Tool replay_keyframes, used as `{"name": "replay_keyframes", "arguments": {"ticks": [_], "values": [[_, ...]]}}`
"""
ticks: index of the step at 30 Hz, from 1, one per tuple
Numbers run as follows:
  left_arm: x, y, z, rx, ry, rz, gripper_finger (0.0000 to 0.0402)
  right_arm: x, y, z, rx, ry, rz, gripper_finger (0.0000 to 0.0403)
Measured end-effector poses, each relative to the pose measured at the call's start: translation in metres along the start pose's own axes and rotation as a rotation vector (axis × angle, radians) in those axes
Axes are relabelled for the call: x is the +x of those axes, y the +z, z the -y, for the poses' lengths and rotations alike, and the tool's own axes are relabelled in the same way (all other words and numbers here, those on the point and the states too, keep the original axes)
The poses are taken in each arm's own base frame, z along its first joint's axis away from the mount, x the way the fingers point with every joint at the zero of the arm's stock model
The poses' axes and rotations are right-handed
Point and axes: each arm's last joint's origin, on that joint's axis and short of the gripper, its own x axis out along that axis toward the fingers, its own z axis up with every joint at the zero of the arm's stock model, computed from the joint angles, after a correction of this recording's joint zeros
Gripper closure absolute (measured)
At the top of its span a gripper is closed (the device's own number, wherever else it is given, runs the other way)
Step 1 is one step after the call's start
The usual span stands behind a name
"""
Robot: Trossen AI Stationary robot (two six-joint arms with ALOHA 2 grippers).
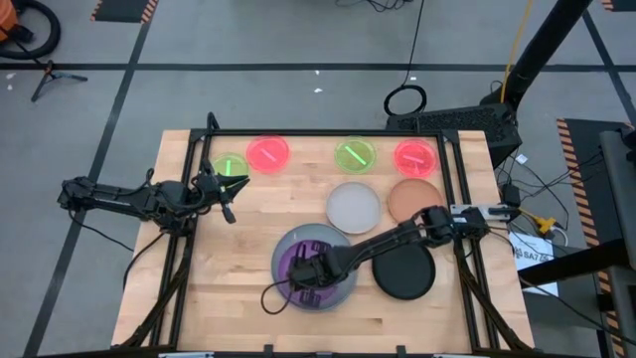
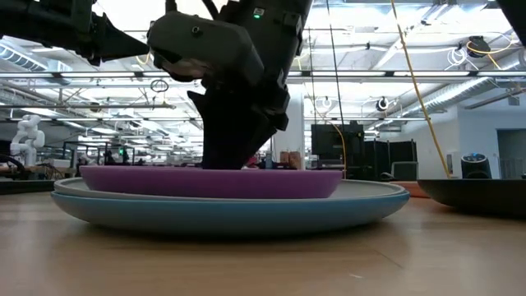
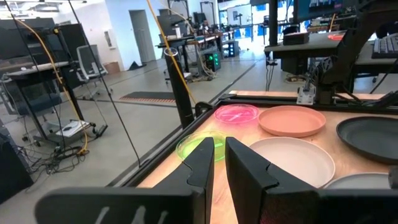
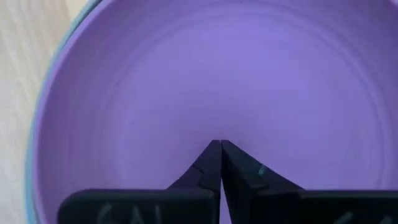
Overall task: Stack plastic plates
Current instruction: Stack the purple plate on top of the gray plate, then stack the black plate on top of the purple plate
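A purple plate (image 1: 320,261) (image 4: 217,74) lies in a grey plate (image 2: 370,190), which rests on a blue plate (image 2: 230,215), at the table's near middle. My right gripper (image 4: 219,144) (image 1: 303,270) is shut and points steeply down into the purple plate's hollow. In the low view that plate's rim hides the fingertips. My left gripper (image 3: 219,146) (image 1: 237,185) hangs level at the far left, above a small green plate (image 1: 229,165). A narrow gap shows between its fingers, with nothing in it. My right gripper has its shut fingertips (image 4: 211,155) at the purple plate's inner floor (image 4: 219,127), a little off its middle, coming from above at a slant from the table's right. I cannot tell whether they touch it. The plate lies flat in the stack.
Along the far edge lie two red-pink plates (image 1: 267,153) (image 1: 414,157) and a second green plate (image 1: 355,155). A white plate (image 1: 354,206), a tan plate (image 1: 413,200) and a black plate (image 1: 402,271) lie to the right of the stack. Bare wood is at near left.
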Motion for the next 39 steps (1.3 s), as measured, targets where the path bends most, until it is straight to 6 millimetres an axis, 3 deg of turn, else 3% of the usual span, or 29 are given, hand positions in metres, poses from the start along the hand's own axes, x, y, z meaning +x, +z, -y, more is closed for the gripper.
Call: {"name": "replay_keyframes", "arguments": {"ticks": [11,19,24,31,35,39], "values": [[0.0,0.0,0.0,0.004,0.0,0.0,0.0353,-0.006,-0.001,0.019,0.007,-0.092,-0.065,0.0401],[0.0,0.0,0.0,0.003,0.0,0.002,0.0353,-0.042,-0.007,0.021,0.104,-0.118,-0.104,0.0401],[0.0,0.0,0.0,0.002,0.0,0.004,0.0353,-0.069,-0.022,0.02,0.239,-0.174,-0.171,0.0384],[0.0,0.0,0.0,-0.002,0.0,0.004,0.0353,-0.101,-0.048,0.02,0.399,-0.332,-0.292,0.0321],[0.0,0.001,0.0,-0.003,0.001,0.005,0.0353,-0.106,-0.065,0.01,0.391,-0.341,-0.404,0.0289],[0.0,0.001,0.0,-0.003,0.001,0.005,0.0353,-0.099,-0.089,-0.009,0.218,-0.284,-0.5,0.0279]]}}
